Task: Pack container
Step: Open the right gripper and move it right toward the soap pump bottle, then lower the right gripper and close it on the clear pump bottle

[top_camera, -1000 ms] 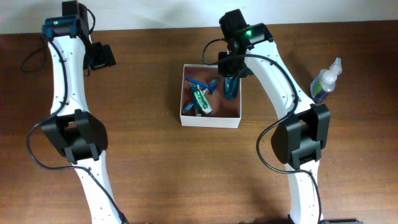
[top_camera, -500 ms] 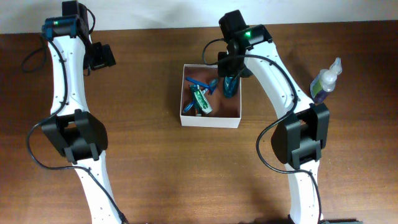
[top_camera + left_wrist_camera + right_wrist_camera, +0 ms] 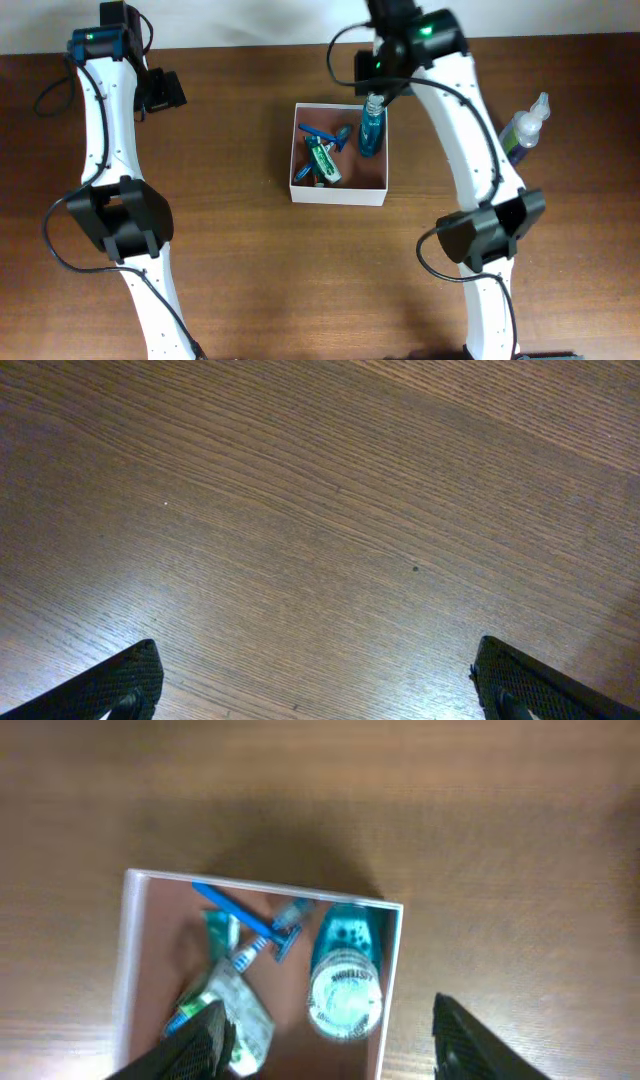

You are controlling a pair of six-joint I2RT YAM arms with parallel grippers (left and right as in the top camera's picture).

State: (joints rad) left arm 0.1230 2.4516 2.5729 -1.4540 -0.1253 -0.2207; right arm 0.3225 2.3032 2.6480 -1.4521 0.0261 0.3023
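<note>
Container (image 3: 338, 197): square, shallow, white-walled, pinkish-brown inside, at the middle of the wooden table (image 3: 250, 270), between the two arms. Holds a blue bottle (image 3: 371, 130) in the far right corner, upright, cap up. Holds also, left of the bottle, a green and white tube (image 3: 323, 160) lying flat and a blue razor (image 3: 320, 132) just beyond it, plus smaller bits too blurred to name.

Right gripper (image 3: 330, 1025) directly above the bottle, fingers spread to either side of the cap and clear of it, pinching nothing. Left gripper (image 3: 320, 685) far off near the table's left rear, spread to full width over bare wood, empty.

Outside the container, well apart to the right: a clear spray bottle (image 3: 524, 128) with purplish liquid, upright beside the right arm.

Looks like the tail end of placing the blue bottle: set down inside, standing free, not gripped. Leaves, by the look of things, the spray bottle as the one item in view not yet packed.

Calls next, most likely, for a straight lift of the right gripper, clear of the cap, to avoid tipping the bottle. Then a swing right to the spray bottle, a grasp around its body below the sprayer, and a drop onto the bare near part of the container floor.
</note>
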